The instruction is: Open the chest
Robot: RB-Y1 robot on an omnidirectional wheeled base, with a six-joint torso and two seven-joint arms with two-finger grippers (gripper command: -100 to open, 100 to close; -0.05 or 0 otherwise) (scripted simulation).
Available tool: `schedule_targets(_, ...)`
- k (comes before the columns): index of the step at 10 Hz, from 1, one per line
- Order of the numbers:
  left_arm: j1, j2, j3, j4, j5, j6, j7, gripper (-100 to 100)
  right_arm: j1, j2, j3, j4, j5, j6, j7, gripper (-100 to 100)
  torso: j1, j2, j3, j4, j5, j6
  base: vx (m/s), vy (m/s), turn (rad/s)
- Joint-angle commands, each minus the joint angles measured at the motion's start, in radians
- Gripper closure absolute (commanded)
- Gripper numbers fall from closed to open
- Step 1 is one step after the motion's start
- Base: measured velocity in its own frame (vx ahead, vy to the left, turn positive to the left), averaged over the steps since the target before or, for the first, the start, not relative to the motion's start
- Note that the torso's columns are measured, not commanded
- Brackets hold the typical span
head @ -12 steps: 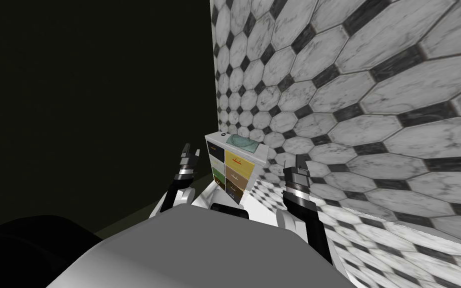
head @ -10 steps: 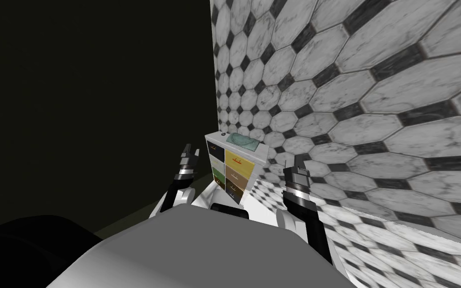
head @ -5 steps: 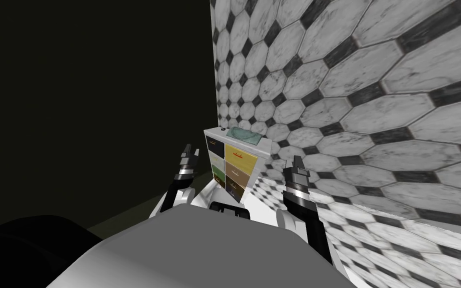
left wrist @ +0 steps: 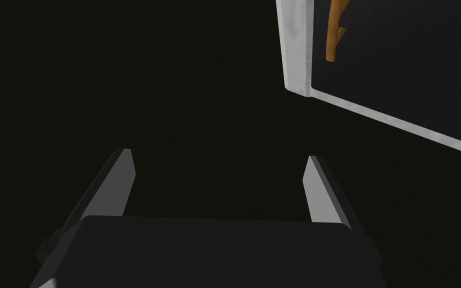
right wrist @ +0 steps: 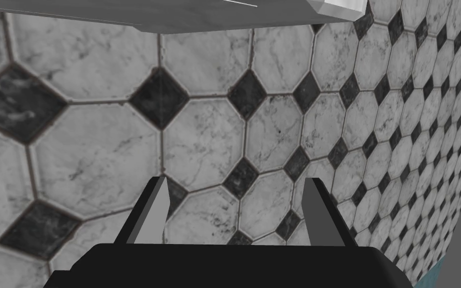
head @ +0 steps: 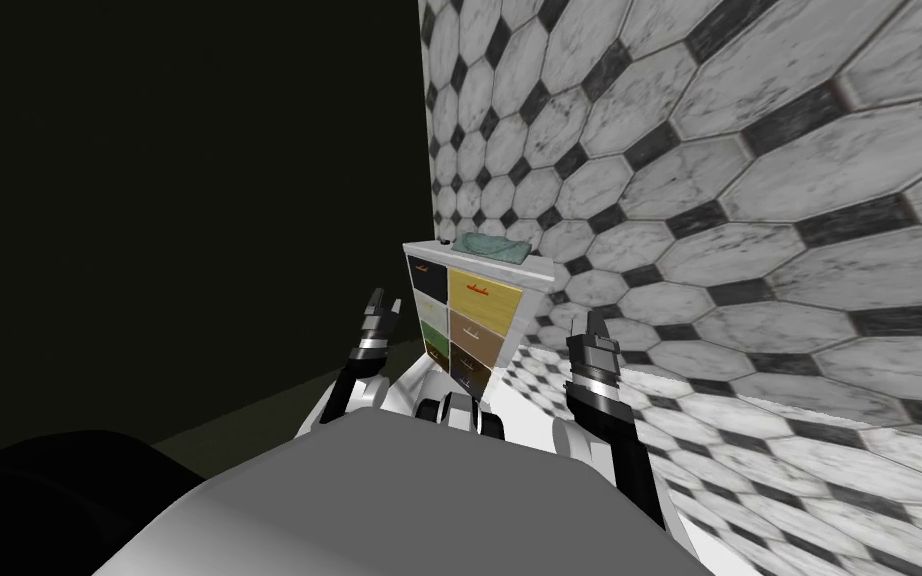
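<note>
— Left gripper (head: 377,300) and right gripper (head: 594,322): how are they pictured?
— Both are seen raised ahead of the torso, fingers spread apart, with nothing held between them and nothing touched.

— And the chest (head: 464,318)?
— It is shown straight ahead, standing on the tiled floor (head: 749,460) against the tiled wall (head: 749,200). It lies between the two grippers but beyond their tips. Every drawer front, the yellow drawer (head: 485,290) among them, appears flush with the white frame. None has been pulled out.

— What is caught nearest the left hand?
— A corner of the white frame and a dark drawer front (left wrist: 399,65) with an orange handle (left wrist: 332,30) are seen off to one side of the left fingers, apart from them.

— And around the chest?
— A folded teal cloth (head: 492,247) is seen lying on top, and a black area (head: 179,200) spreads to the robot's left.

— How far along is the job judged to be?
— Barely begun. Only an approach can be credited. A handle is yet to be reached, gripped and drawn out.
</note>
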Motion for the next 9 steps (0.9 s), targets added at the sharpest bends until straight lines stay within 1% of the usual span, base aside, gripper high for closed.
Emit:
schedule_targets(1,-0.009,0.049,-0.011,0.032,-0.003,-0.001,0.0,-100,0.0,0.0,0.0,0.0,0.0,0.0,0.0,0,0.0,0.003,-0.004,0.003,0.0,0.0,-0.016,-0.029,-0.041)
schedule_targets(2,-0.018,0.075,-0.022,0.065,-0.007,-0.004,-0.001,-100,0.0,0.0,0.0,0.0,0.0,0.0,0.0,0,0.0,0.003,-0.005,0.004,0.0,0.0,-0.014,-0.037,-0.07)
schedule_targets(4,-0.028,0.092,-0.035,0.101,-0.01,-0.007,-0.001,-100,0.0,0.0,0.0,0.0,0.0,0.0,0.0,0,0.0,0.003,-0.006,0.004,0.0,0.0,-0.013,-0.045,-0.069)
schedule_targets(7,-0.042,0.101,-0.053,0.156,-0.016,-0.011,-0.001,-100,0.0,0.0,0.0,0.0,0.0,0.0,0.0,0,0.001,0.003,-0.006,0.004,0.0,0.0,-0.01,-0.033,-0.051)
schedule_targets(9,-0.061,0.092,-0.075,0.225,-0.022,-0.016,-0.002,-100,0.0,0.0,0.0,0.0,0.0,0.0,0.0,0,0.0,0.003,-0.006,0.004,0.0,0.0,-0.016,-0.047,-0.105)
